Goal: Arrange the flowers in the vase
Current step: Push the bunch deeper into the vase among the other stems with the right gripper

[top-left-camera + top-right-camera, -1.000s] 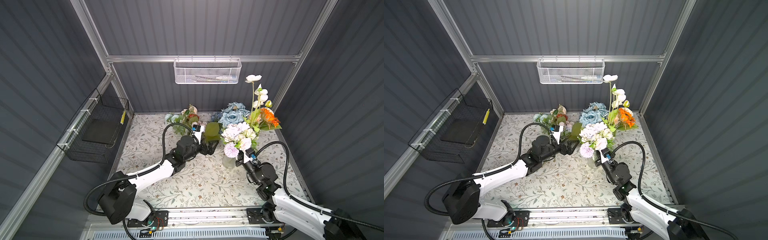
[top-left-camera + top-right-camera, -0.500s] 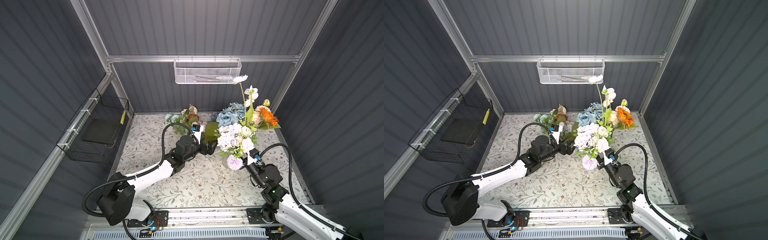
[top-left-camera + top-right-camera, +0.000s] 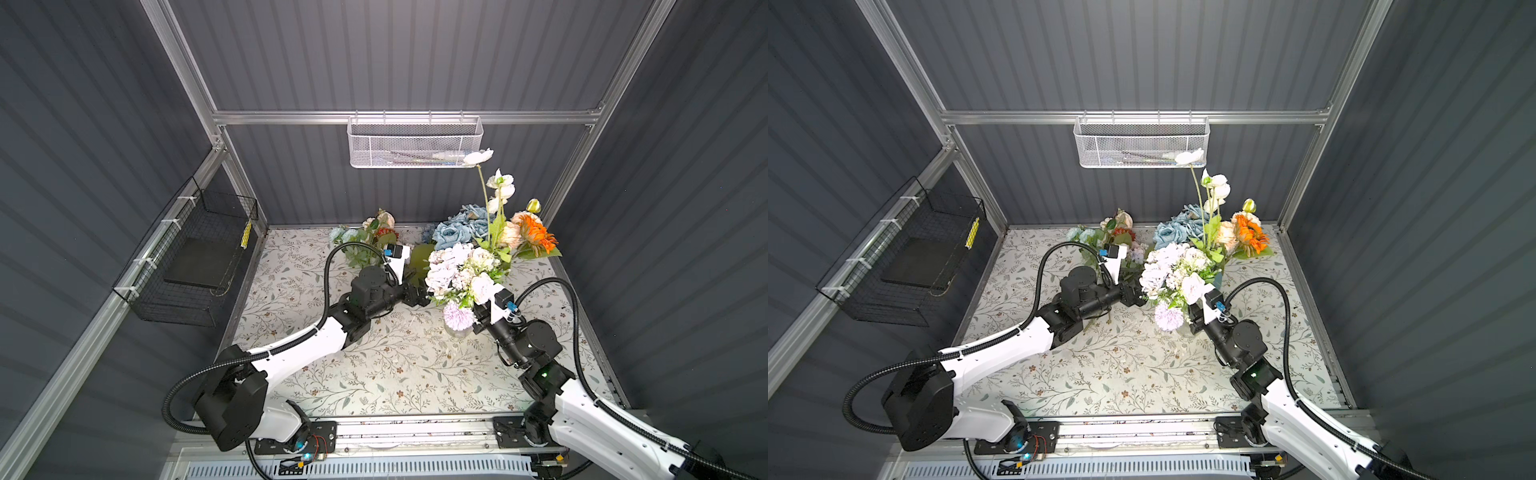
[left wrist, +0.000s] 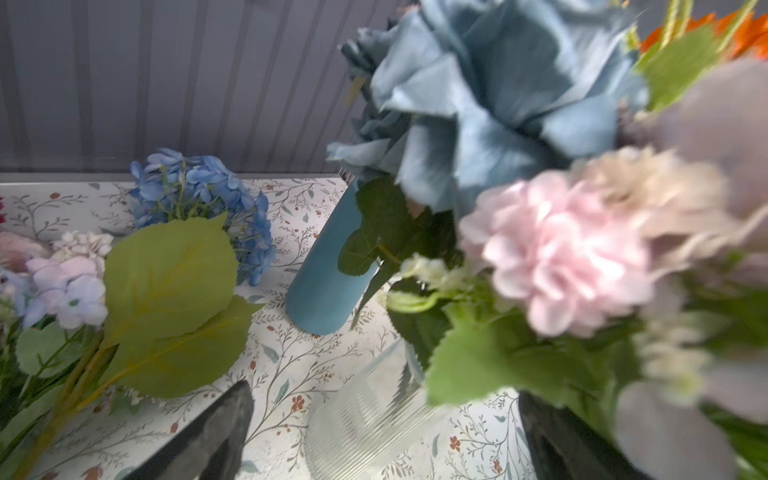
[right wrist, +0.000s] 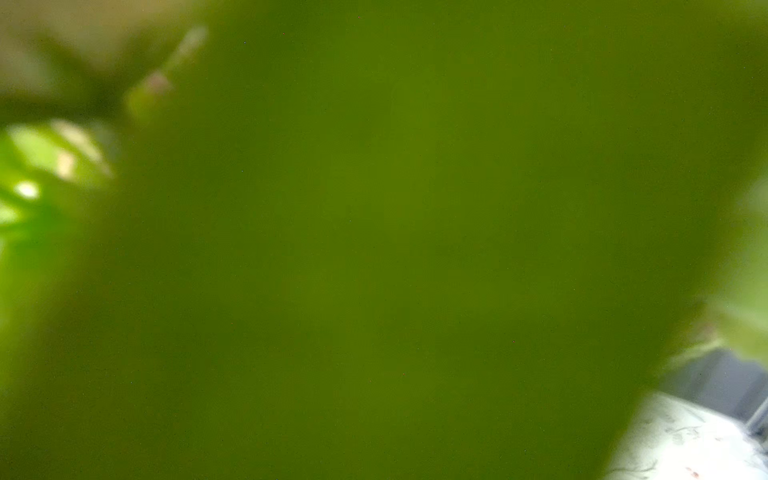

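Flowers [image 3: 461,272] further left than before, pale pink, white, lilac

Left arm [image 3: 299,353]: base at lower left of both top views, white link stretched up-right toward centre, black wrist about level. Left gripper [image 3: 420,293]: at frame centre, pointing right. Wrist view shows two dark fingers [image 4: 208,432] at lower edge, spread wide apart.

Right arm [image 3: 582,411]: base at lower right, forearm angled up-left. Right gripper [image 3: 477,320]: right of centre, fingertips hidden, jaw state unreadable.

White mesh basket [image 3: 395,145], black wire basket [image 3: 178,311]
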You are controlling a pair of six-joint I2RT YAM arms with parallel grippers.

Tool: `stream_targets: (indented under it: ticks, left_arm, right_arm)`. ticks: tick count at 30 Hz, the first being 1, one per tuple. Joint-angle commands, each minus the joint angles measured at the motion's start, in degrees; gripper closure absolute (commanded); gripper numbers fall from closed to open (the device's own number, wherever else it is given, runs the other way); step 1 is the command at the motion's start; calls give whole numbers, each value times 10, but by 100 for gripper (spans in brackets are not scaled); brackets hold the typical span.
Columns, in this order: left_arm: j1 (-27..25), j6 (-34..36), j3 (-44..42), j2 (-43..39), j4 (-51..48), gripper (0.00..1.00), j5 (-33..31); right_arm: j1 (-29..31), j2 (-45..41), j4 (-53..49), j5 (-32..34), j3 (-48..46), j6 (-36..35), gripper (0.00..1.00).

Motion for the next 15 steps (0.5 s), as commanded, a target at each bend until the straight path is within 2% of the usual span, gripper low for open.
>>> stream_targets:
  ticks: [1,6,15]
  left_arm:
    - [5,-7,26,-5,17,1,23]
    - [5,-4,23,-12,7,1,16]
    - [5,-1,12,-12,-2,1,2]
  right_arm:
    - [1,-5,43,4,5,16,84]
    - [1,-22,52,4,-13,46,100]
    - [1,-3,70,32,-49,63,100]
